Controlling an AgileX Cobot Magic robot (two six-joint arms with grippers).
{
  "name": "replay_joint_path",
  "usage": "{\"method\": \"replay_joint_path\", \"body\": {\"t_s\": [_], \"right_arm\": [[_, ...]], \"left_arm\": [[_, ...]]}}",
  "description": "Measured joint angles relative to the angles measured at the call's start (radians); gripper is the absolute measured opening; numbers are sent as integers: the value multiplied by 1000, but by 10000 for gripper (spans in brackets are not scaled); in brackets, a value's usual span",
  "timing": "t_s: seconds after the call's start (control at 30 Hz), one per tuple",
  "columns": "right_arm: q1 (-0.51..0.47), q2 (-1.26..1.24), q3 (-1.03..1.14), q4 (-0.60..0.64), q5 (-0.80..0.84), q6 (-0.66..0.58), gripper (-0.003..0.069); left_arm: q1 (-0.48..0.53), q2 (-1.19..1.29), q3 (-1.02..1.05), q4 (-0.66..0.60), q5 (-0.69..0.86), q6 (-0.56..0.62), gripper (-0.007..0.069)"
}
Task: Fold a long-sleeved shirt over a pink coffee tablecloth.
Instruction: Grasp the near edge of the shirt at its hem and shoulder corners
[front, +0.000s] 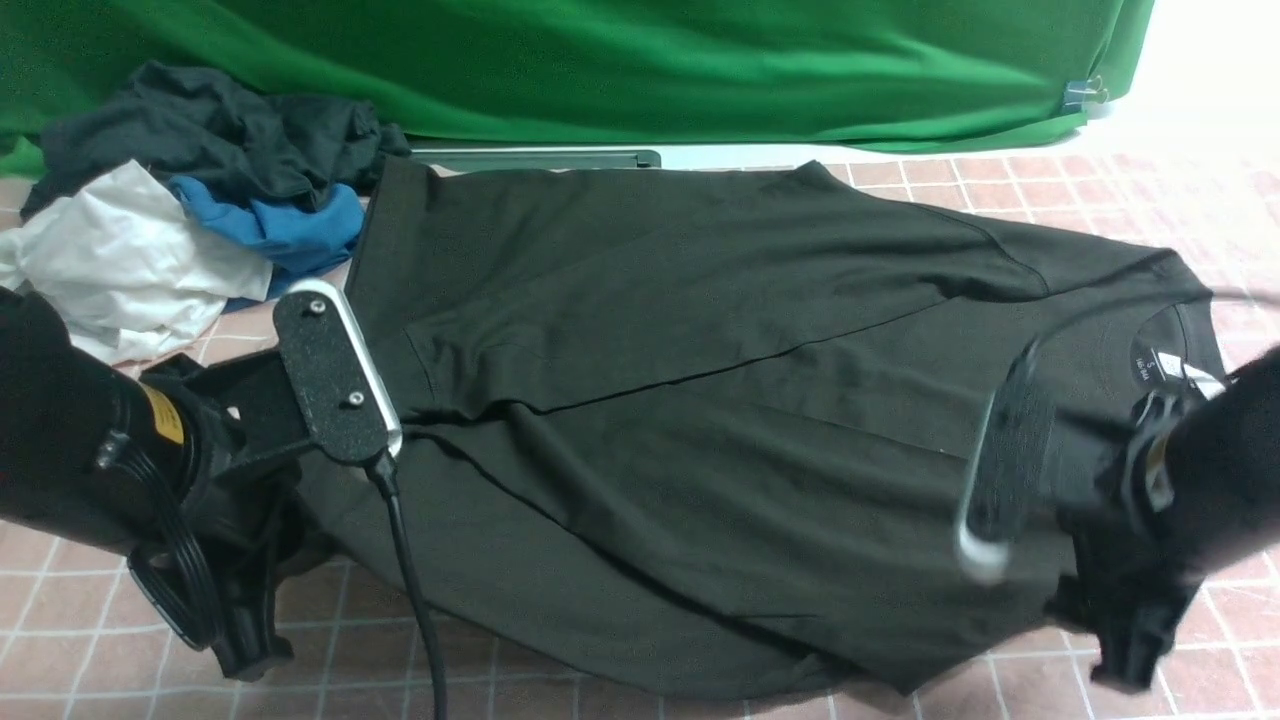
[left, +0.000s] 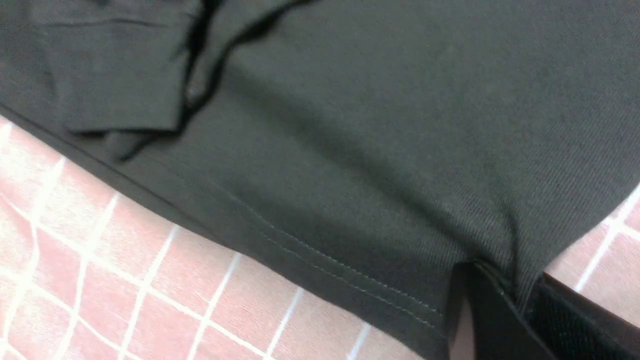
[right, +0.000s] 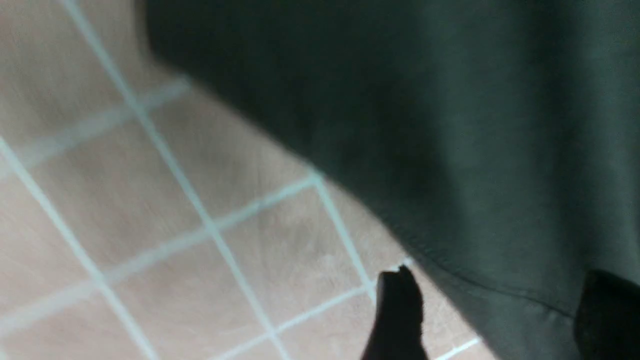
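Partly folded, the long-sleeved shirt (front: 700, 400) lies across the pink coffee tablecloth (front: 1000, 185). The left gripper (left: 505, 295) has its jaws pinched tight on the hem. The right gripper (right: 500, 310) holds its jaws apart, with the shirt's edge between them.

Blurred black shirt (right: 475, 125) hem over pink gridded tablecloth (right: 150, 225), hand (right: 502, 320) fingers spread apart

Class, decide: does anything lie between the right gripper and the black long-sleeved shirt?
Nothing visible does. The right gripper, jaws open, straddles the long-sleeved shirt at its edge; only the pink tablecloth lies beneath.
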Motion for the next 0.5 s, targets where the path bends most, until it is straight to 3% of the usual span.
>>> {"method": "replay_joint_path", "body": {"t_s": [0.17, 0.5], "right_arm": [[-5, 53, 54, -155, -102, -24, 436], [-83, 137, 45, -163, -179, -27, 422]], "left_arm": [[0, 0, 0, 0, -9, -12, 31], [0, -1, 0, 0, -14, -15, 31]]}}
